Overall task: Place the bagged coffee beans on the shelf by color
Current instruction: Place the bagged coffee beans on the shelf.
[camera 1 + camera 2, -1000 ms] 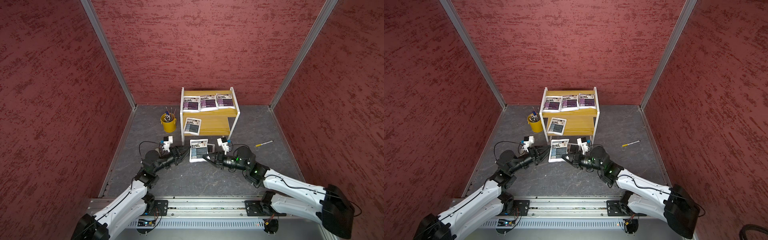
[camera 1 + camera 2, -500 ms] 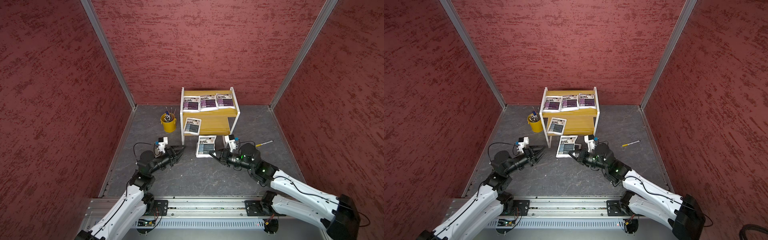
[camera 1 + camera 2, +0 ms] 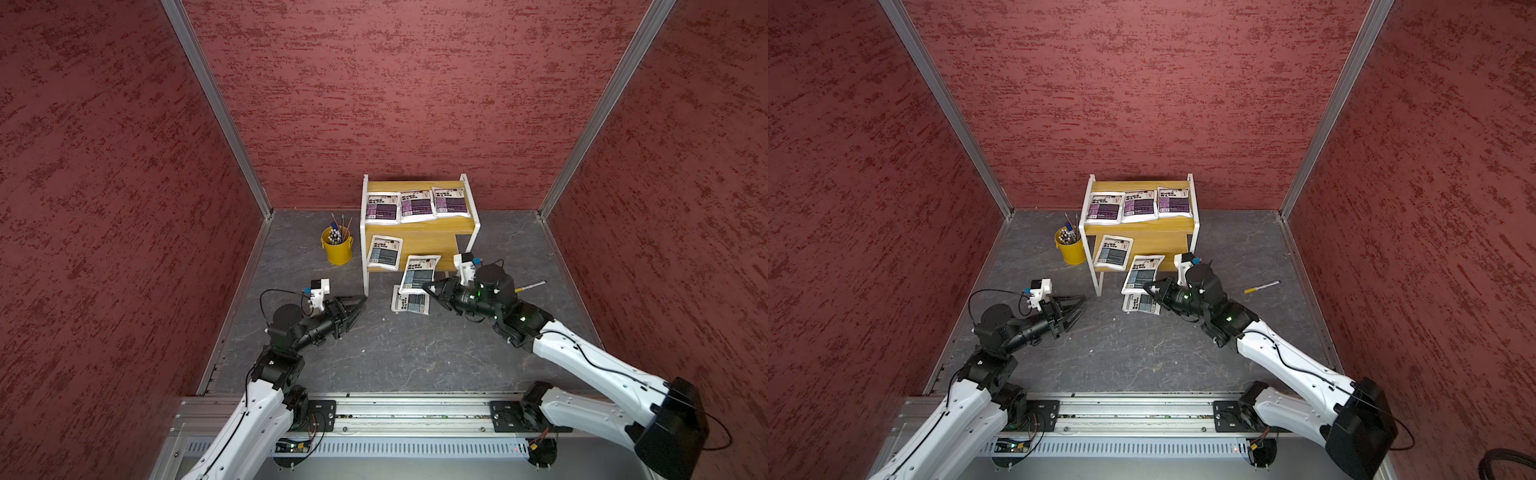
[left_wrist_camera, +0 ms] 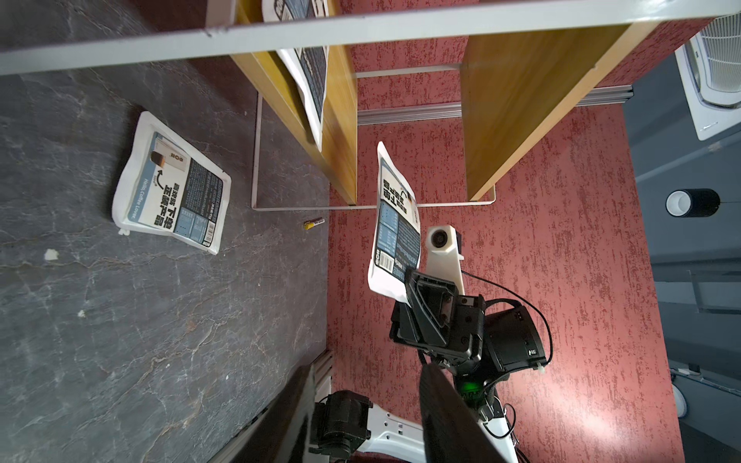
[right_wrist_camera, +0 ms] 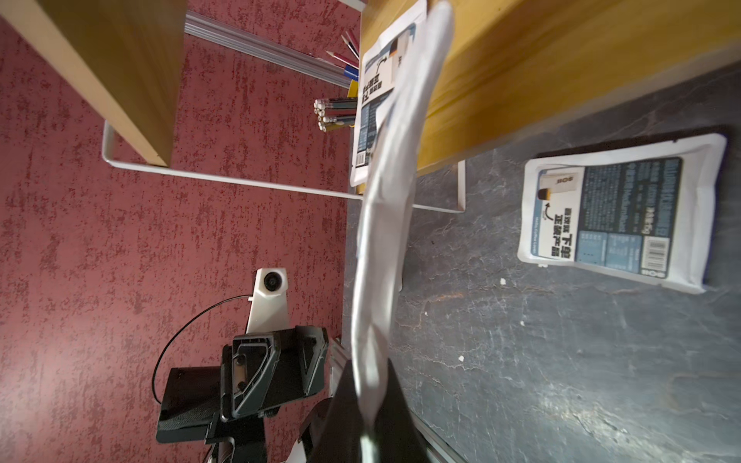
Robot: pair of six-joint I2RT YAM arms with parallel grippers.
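Blue-grey is the colour in hand. The right jaws are clamped on the bottom corner of a blue-grey bag (image 3: 420, 272), holding it off the table (image 3: 395, 353) just in front of the lower board of the shelf (image 3: 415, 185). Three purple bags (image 3: 417, 206) already fill the upper board in a row. One matching blue-grey bag (image 3: 385, 252) lies at the left end of the lower board. A third blue-grey bag (image 3: 410, 302) lies flat on the table, below the held one. The left jaws stand apart and empty, near the shelf's front left leg.

The step looks like laying the held bag on the lower board beside its match. Gripped at one corner, the bag hangs limp and curved, so its free edge is likely to catch on the board's front lip. It would be best to carry that edge over the lip first and lower until most of the bag rests on the wood. Only then should the jaws part. The bare middle of the board is the spot to aim for, clear of the neighbouring bag and under the upper board.
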